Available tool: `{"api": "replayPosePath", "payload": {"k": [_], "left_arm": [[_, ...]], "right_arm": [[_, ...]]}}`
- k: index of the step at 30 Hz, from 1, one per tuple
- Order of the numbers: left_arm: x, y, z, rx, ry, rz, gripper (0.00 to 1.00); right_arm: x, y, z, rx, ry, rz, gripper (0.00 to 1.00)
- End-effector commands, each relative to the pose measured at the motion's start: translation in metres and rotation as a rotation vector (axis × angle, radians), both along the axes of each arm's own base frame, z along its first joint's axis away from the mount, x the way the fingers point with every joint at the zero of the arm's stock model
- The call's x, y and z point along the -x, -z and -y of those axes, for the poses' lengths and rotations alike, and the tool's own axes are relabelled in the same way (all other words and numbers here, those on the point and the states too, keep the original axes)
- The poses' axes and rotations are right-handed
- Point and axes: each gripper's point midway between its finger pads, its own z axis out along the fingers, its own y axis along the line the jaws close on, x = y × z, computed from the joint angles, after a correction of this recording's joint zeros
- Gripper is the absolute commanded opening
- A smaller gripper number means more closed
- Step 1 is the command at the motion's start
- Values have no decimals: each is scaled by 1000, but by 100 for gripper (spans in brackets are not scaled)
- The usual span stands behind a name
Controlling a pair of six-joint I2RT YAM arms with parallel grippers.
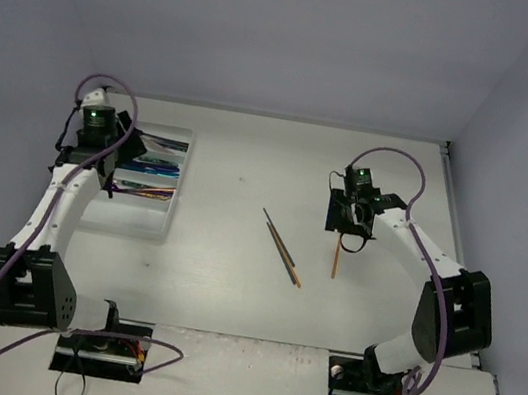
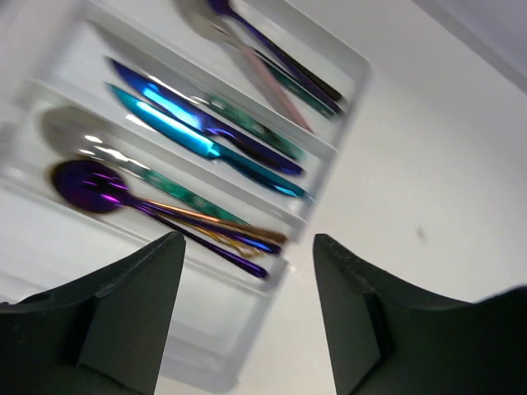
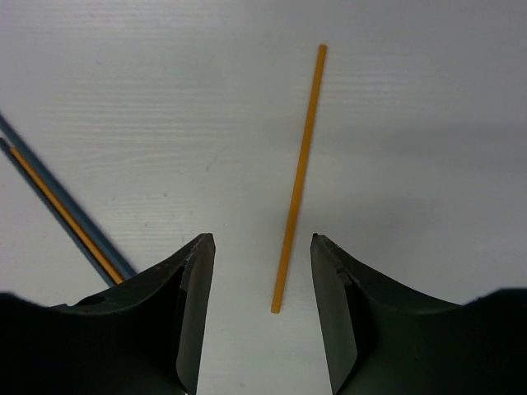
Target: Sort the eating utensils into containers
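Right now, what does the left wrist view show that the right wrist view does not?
Only the left wrist view: the white tray, with a blue knife and a purple spoon in separate compartments, below the open left end effector. Only the right wrist view: one orange stick lying in line with the gap of the open right end effector, and more slim sticks at the left edge. Both: the white table, and an end effector holding nothing.

White desk (image 1: 229, 283), matte, a few faint scuffs. Pale grey-blue walls (image 1: 271, 36) close off far, left and right edges. Light even, shadows soft.
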Motion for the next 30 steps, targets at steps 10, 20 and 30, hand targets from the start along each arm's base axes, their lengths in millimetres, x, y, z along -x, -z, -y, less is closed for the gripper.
{"api": "replayPosePath", "payload": {"k": [10,20,30], "left_arm": [[58,11,203,102,518,-88,60],[74,1,276,145,659,-85,60],[73,-34,366,355,800,70,60]], "right_arm": [[25,67,15,61,162,-190,38],[42,92,21,54,170,-233,6],[17,-2,-24,-103,-67,31,0]]}}
